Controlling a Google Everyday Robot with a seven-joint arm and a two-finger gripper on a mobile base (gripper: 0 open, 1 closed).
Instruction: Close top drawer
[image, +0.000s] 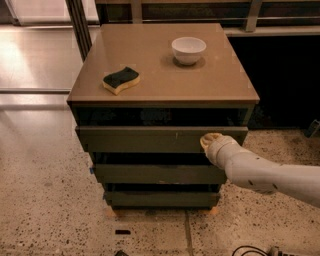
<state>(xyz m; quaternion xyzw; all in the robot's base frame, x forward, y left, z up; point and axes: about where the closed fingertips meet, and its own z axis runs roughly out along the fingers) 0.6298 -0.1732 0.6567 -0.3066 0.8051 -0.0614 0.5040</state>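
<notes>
While the top drawer sticks out, the gripper touches its front; wide or narrow, cannot tell.

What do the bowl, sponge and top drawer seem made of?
Small white round bowl: likely glazed ceramic, by its smooth sheen. Yellow sponge with dark green top: probably foam under a scouring pad, two layers. Wide dark grey-brown top drawer: perhaps painted wood, matte flat front. The cream gripper sits at that front's right end.
</notes>
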